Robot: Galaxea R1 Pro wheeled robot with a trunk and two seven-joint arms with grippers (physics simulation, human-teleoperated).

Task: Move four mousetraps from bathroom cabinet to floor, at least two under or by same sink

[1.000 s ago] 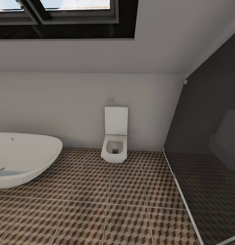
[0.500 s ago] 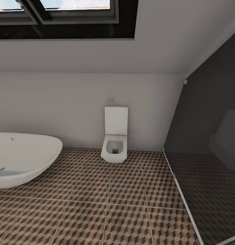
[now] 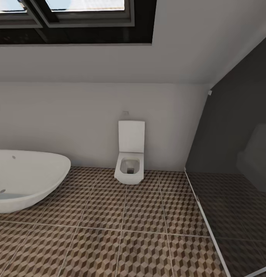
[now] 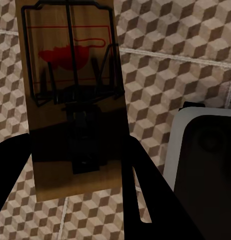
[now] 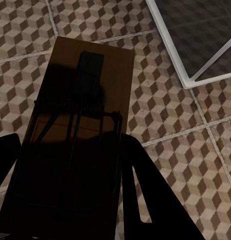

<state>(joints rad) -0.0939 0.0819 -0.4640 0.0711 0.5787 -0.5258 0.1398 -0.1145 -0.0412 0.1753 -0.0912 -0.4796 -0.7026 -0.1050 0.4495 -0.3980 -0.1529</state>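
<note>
Nothing has moved since a second ago: your left gripper point(image 4: 75, 200) and right gripper point(image 5: 65, 200) each grasp a mousetrap point(image 4: 70, 95) above the bathroom floor point(image 3: 121, 231).

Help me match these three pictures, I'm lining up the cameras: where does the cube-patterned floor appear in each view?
Head view: the bathroom floor spans the lower part, below the toilet.
Left wrist view: behind the held mousetrap.
Right wrist view: around the other mousetrap.
Shared landmark: its pale grout lines.
</note>
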